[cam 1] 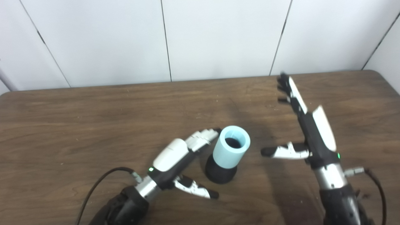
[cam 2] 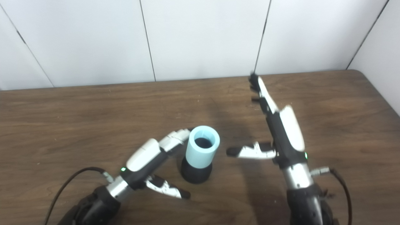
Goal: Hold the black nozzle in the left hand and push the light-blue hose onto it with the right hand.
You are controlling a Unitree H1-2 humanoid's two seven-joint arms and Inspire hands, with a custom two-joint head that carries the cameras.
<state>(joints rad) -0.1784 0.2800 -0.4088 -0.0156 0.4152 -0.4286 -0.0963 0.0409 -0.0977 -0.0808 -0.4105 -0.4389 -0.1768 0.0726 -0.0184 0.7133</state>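
Near table centre, slightly toward the front edge, the light-blue hose [cam 1: 232, 150] stood upright, its lower end seated over the black nozzle [cam 1: 220, 173], whose flared base rested on the wooden table [cam 1: 93, 118]. Only the nozzle's base showed below the hose; the hose bore was open and dark at the top.

At about 9 o'clock from the pair sat the left hand [cam 1: 176, 159] — spread wide, holding nothing. Its fingers [cam 1: 202, 138] reached toward the hose's upper wall and looked to be just beside or grazing it; contact could not be settled from either view. Its thumb lay low at roughly 7 o'clock of the nozzle, apart from it.

At 3 o'clock stood the right hand [cam 1: 307, 131] — also wide and empty, fingers pointing away toward the wall, thumb aimed back at the hose but well short of it.

Judgement: the push-on appeared done, with both hands released. Seating depth could not be verified.
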